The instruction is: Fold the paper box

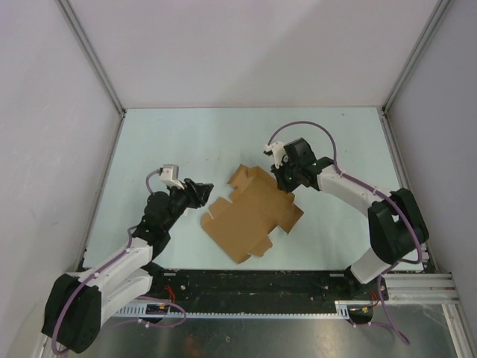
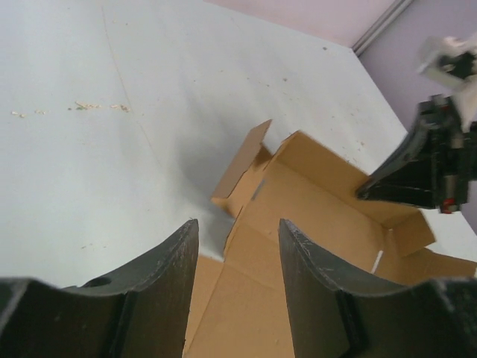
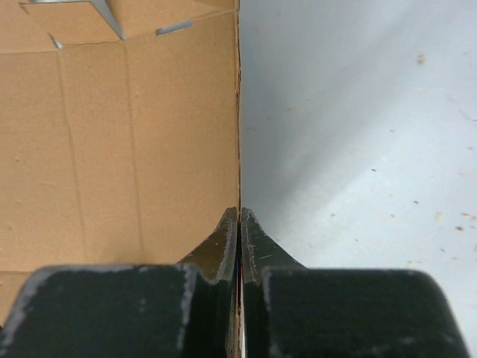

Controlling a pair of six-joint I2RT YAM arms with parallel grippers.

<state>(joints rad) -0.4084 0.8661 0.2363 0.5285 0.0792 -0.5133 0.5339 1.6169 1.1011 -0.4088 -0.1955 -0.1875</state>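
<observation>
R gripper (image 3: 238, 218) pinched shut on far-right flap edge of plain brown thin-cardboard box sheet (image 1: 250, 215), lying mid counter (image 1: 179, 142). L gripper (image 2: 237, 227) spread open at its left edge, holding nothing. Step: 1st wall fold, early. Next, est.: L pins base; R swings flap inward.

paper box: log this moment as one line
box: unfolded sheet on table, flaps partly raised | left gripper: open, near box, not gripping | right gripper: shut on box edge
</observation>
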